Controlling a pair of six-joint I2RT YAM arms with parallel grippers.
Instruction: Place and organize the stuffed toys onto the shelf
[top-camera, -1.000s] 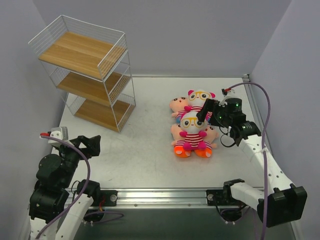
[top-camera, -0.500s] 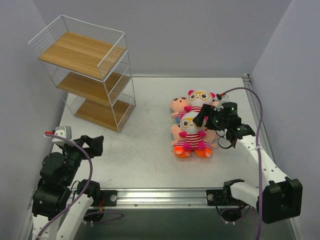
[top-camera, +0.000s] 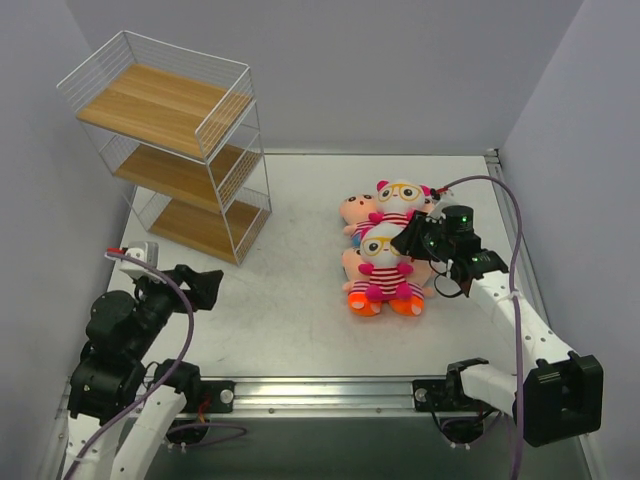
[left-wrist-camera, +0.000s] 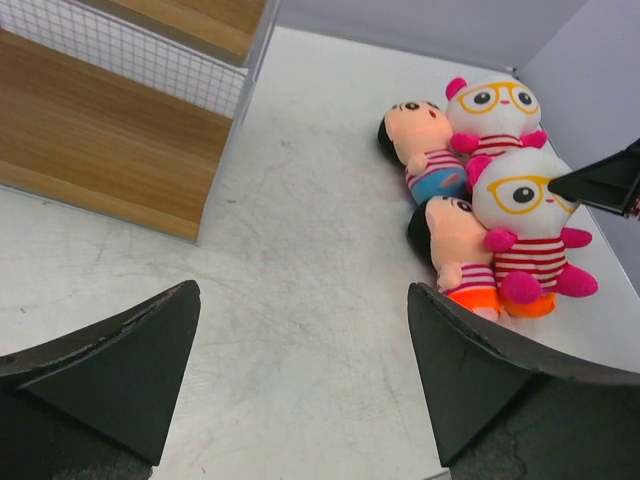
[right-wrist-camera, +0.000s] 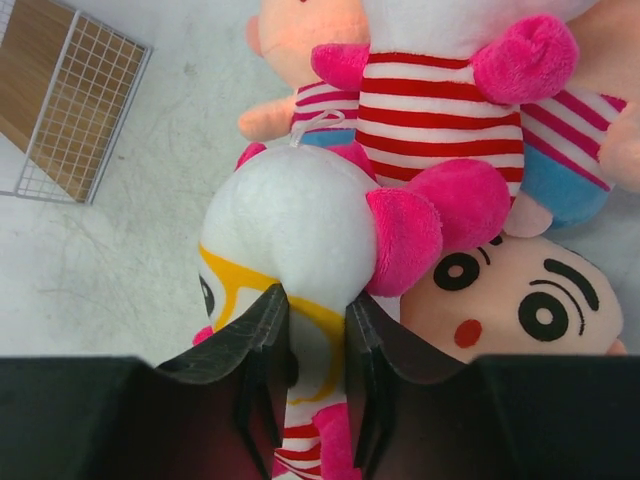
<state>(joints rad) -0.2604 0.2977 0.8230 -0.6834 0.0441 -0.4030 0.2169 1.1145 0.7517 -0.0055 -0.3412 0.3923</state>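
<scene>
The stuffed toys (top-camera: 392, 262) lie in one tight heap on the right half of the table (top-camera: 290, 310), well apart from the shelf (top-camera: 180, 150), which stands upright at the far left corner. On top of the heap are two white-headed dolls with yellow glasses, one behind the other. The nearer doll (top-camera: 380, 252) wears a red-striped shirt and lies over peach-skinned dolls with orange bottoms. The right gripper (top-camera: 408, 239) is at the right side of this nearer doll's head. The right wrist view shows its two fingers (right-wrist-camera: 262, 335) drawn close together, with a fold of the white and yellow plush pinched between them. Just beside them a peach face (right-wrist-camera: 510, 310) looks up. The left gripper (top-camera: 208, 284) hangs above the near left part of the table and touches nothing, its jaws spread wide. Beyond them its camera sees a peach doll in blue (left-wrist-camera: 425, 150) and a peach doll in orange (left-wrist-camera: 460, 250) at the left side of the heap.
</scene>
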